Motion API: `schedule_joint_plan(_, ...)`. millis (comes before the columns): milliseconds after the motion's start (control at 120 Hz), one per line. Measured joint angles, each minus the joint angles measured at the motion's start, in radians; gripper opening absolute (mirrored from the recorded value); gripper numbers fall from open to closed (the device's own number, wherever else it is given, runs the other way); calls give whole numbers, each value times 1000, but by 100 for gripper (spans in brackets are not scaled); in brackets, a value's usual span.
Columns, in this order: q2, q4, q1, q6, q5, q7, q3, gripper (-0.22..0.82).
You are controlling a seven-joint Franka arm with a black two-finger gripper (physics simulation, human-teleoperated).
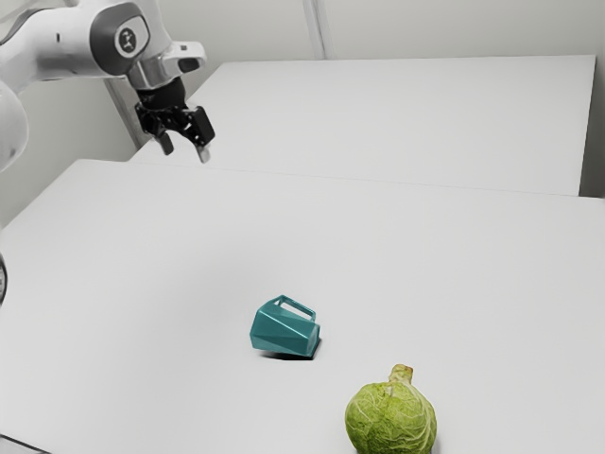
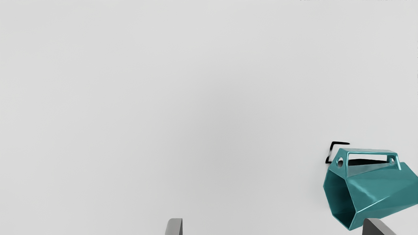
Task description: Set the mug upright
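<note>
Two fingers (image 1: 202, 150) hang spread, pointing down above the table (image 1: 170, 284), away from the tipped mug (image 1: 284, 333).

The teal, faceted, glossy mug with an angular handle (image 2: 375, 189) lies on its side, handle uppermost, below the claw and well apart from it.

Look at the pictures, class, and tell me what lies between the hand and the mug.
Only a bare stretch of white table lies between the raised hand and the tipped mug, as the exterior view shows.
</note>
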Motion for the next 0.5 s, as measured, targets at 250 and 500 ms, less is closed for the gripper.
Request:
schedule_joint_plan(250,-191,-286,-3,120,-7,6,17,60)
schedule_joint_plan(500,-532,-786,3,451,-66,-2,39,60)
